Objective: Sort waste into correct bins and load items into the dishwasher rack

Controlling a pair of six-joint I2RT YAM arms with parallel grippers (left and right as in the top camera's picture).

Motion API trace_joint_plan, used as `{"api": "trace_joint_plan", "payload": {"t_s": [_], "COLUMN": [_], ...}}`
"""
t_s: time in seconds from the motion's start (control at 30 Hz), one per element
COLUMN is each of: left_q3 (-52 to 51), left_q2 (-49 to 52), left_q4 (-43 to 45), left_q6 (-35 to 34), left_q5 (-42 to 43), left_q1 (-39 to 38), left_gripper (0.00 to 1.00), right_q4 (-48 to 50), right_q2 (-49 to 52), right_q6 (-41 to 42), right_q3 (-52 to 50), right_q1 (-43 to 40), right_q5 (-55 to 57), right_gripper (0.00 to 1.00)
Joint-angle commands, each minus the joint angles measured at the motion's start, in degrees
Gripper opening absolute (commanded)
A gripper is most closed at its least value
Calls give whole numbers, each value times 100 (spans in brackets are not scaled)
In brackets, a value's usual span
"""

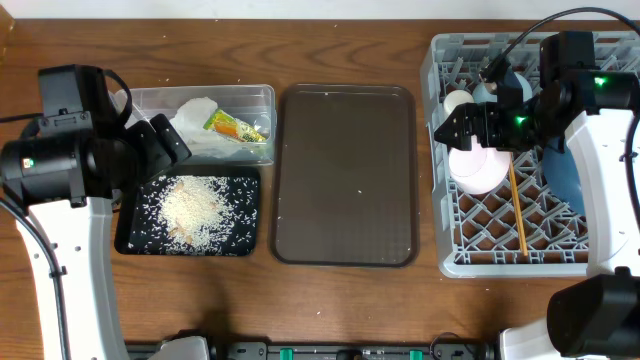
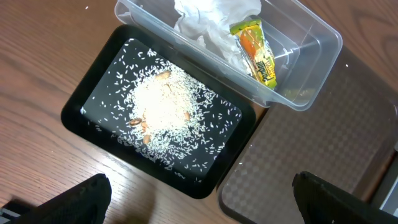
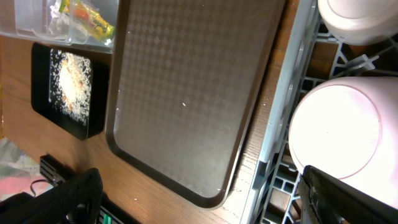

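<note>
The clear tub [image 1: 262,98] holds a crumpled white napkin [image 1: 198,118] and a green-and-orange wrapper [image 1: 236,128]; both also show in the left wrist view, napkin [image 2: 211,18] and wrapper [image 2: 255,51]. Rice [image 1: 192,208] lies heaped in the black tray [image 1: 130,240]. My left gripper [image 1: 168,140] hangs open above the tray's back left corner, holding nothing. In the grey rack [image 1: 445,262] sit a white bowl [image 1: 478,170], a cream cup [image 1: 457,102], a blue plate [image 1: 566,178] and chopsticks [image 1: 518,215]. My right gripper [image 1: 452,128] is open over the rack's left edge [image 3: 205,202], empty.
The dark brown serving tray [image 1: 345,175] lies between the bins and the rack, bare except for a few specks. A light-blue bowl [image 1: 492,92] peeks out behind the right arm. Bare wood table shows in front of the trays.
</note>
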Motion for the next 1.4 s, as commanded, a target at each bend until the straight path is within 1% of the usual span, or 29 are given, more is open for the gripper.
{"api": "trace_joint_plan", "payload": {"t_s": [0.0,0.17,0.3,0.73,1.13,1.37], "left_q3": [7,7,7,7,7,7], "left_q2": [33,33,33,33,33,33], "left_q4": [-11,-11,-11,-11,-11,-11], "left_q6": [33,33,33,33,33,33], "left_q5": [-92,-92,-92,-92,-92,-94], "left_q1": [26,26,26,26,26,26], "left_gripper": [96,96,96,96,96,96], "right_q4": [-4,-4,-4,-4,-9,-7], "right_q2": [-44,-564,-1346,-4109,-6043,-7211], "right_q6": [-57,-57,-57,-57,-57,-59], "right_q3": [-46,-46,-46,-46,-116,-551], "right_q1": [61,96,96,96,96,96], "right_q5": [109,634,905,986,1163,1176], "right_gripper": [99,99,99,99,99,99]}}
